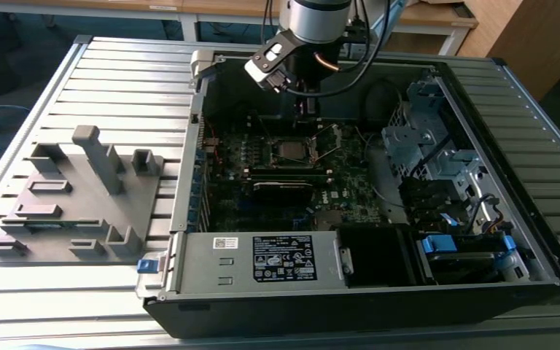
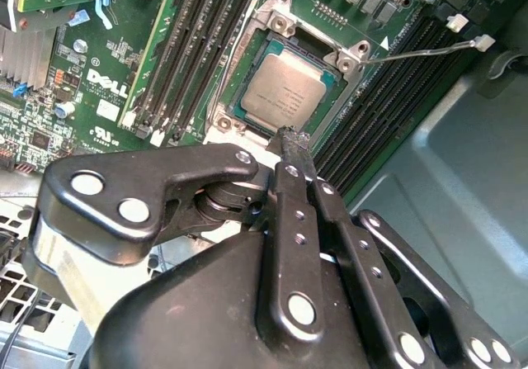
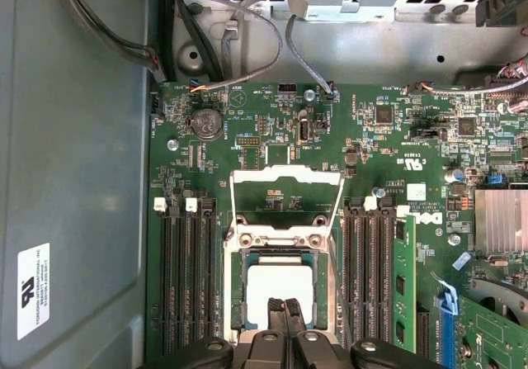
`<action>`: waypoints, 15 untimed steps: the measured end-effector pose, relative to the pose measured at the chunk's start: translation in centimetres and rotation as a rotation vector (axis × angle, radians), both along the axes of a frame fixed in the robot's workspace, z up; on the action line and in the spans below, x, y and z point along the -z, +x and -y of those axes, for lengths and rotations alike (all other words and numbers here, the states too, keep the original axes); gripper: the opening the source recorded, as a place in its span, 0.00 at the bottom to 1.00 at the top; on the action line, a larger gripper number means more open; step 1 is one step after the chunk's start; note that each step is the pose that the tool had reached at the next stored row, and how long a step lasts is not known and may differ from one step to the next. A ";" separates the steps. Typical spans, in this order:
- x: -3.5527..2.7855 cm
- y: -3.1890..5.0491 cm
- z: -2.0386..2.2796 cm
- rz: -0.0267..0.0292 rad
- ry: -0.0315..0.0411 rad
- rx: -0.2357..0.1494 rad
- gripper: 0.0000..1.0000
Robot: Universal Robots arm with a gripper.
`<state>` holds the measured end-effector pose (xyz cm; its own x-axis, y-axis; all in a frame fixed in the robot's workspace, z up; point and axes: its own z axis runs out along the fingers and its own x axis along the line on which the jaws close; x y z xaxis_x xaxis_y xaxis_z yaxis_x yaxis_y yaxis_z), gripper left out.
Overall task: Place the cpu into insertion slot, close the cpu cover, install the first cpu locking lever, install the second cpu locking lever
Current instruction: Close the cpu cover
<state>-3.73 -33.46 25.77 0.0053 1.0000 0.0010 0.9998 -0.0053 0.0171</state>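
While pointing down into the open computer case (image 1: 358, 313), has the gripper (image 2: 293, 138) with black jointed fingers pressed together on nothing, tips just over one edge of the cpu (image 2: 285, 95). Lies flat in the black insertion slot (image 2: 251, 65), dull silver, square. Catches the cpu cover (image 3: 287, 173), thin bright frame, swung up, in the first wrist view; a wire locking lever (image 2: 429, 51) in the second wrist view.

Counted: one cpu (image 3: 268, 282), seated in the one insertion slot (image 3: 238, 295), and one cpu cover (image 3: 289, 173), raised at that slot's edge. Two banks of long black memory slots (image 3: 188, 286), one on each side of the insertion slot. One round coin cell (image 3: 205, 124), well apart from that slot.
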 end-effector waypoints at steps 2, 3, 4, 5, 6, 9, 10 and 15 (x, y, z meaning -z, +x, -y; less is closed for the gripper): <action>0.00 0.04 0.00 0.0000 0.0001 0.000 0.10; 0.00 0.06 0.00 0.0000 0.0001 0.000 0.10; 0.00 0.08 0.00 0.0000 0.0000 0.000 0.10; -0.21 0.10 0.00 0.0000 0.0000 0.000 0.10; -0.29 0.11 0.00 0.0000 0.0000 0.000 0.10; -0.29 0.11 0.00 0.0000 0.0000 0.000 0.10; -0.29 0.11 0.00 0.0000 0.0000 0.000 0.10; -0.29 0.12 0.00 0.0000 0.0000 0.000 0.10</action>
<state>-3.61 -33.46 26.05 0.0054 1.0000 0.0010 0.9998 -0.0054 0.0170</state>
